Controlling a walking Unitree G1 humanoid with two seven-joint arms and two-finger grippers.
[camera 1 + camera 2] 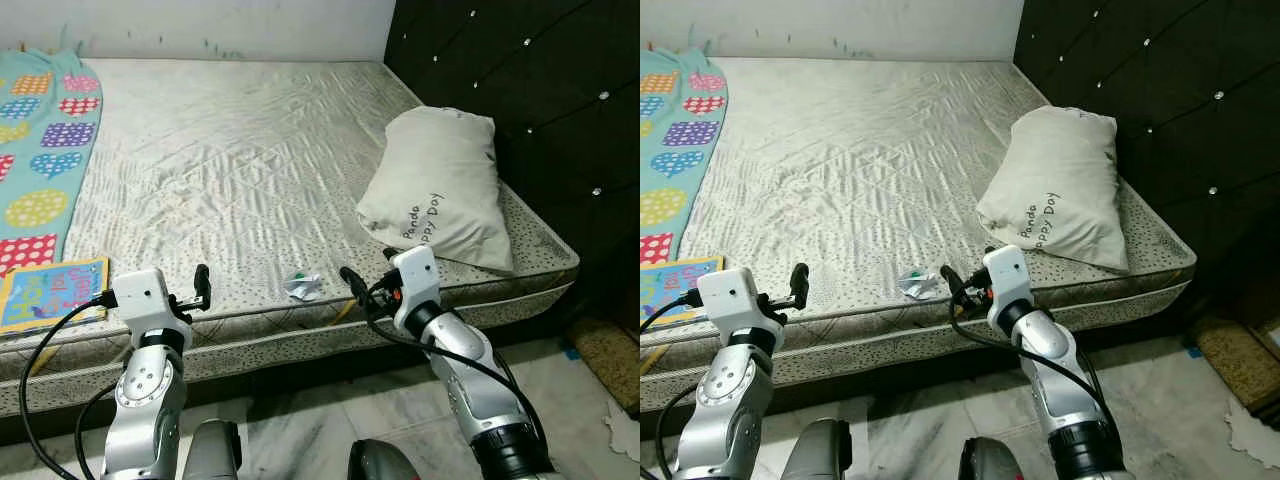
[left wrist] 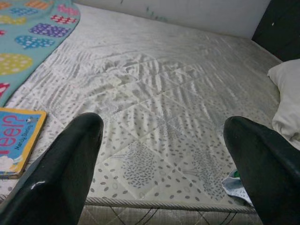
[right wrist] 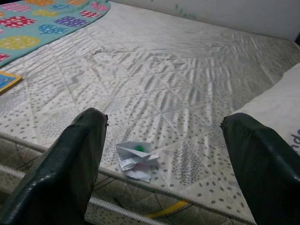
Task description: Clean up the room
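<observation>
Right fingers (image 3: 70, 159) spread, crumpled paper (image 3: 135, 159) between

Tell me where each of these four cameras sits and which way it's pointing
Left eye view: on the head, looking down at the mattress, pillow, book; both silver arms show.
Right eye view: the same scene, shifted slightly.
Left wrist view: on the left arm, looking along the open left gripper across the mattress toward the blanket.
Right wrist view: looking along the open right gripper at the crumpled paper.
Shared: the crumpled paper shows in all four.
</observation>
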